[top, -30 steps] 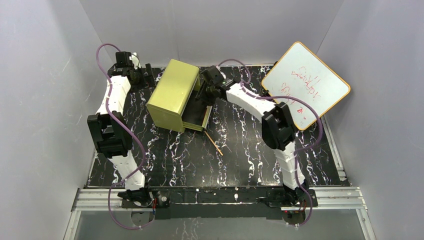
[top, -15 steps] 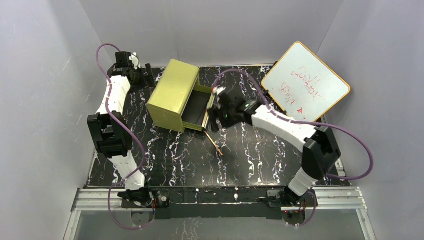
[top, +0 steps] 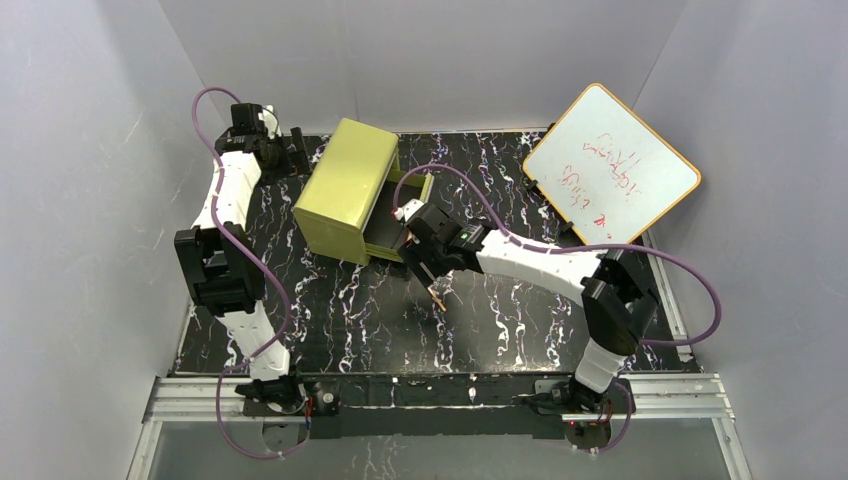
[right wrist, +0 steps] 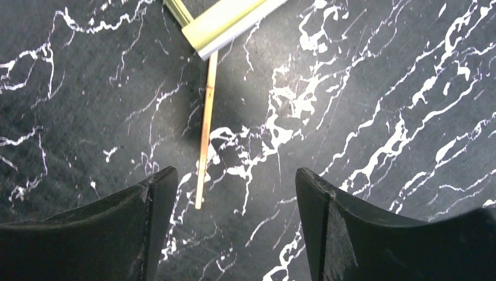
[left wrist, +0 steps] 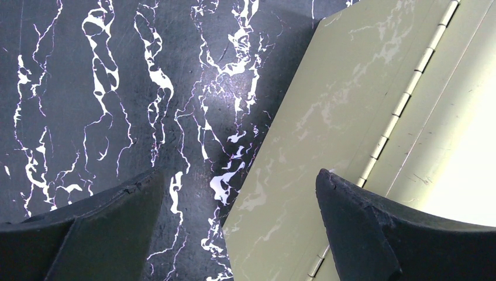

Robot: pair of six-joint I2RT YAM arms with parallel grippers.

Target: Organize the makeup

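PENCIL ON THE TABLE: We are looking down at a black marbled table (top: 500, 320), where the right gripper (right wrist: 234, 175) is hanging well above the surface, its two dark fingers (right wrist: 357, 231) spread wide with nothing between them. The thin gold pencil (right wrist: 205, 126), the one piece of makeup we are able to pick out, is lying flat on the table below that hand, untouched. In the right wrist view its far end is meeting the front corner of the drawer (right wrist: 231, 19), and its near end is stopping just beside one finger. From the top camera only the pencil's tip is showing past the wrist, just in front of the drawer.

The olive-green box (top: 345, 185) is sitting toward the back of the table, left of centre, with its drawer pulled out toward the right arm. The drawer's inside is reading as dark from above, and we cannot tell what is lying in it.

The left gripper (left wrist: 240, 178) is hovering at the far left corner, to the left of the box, its fingers also standing wide apart and gripping nothing. In the left wrist view one finger is over bare table and the other over the box's pale green panel, near a hinge (left wrist: 403, 99) running along it.

An orange-framed whiteboard (top: 612, 170) with red scrawl is standing tilted at the back right, well apart from both hands.
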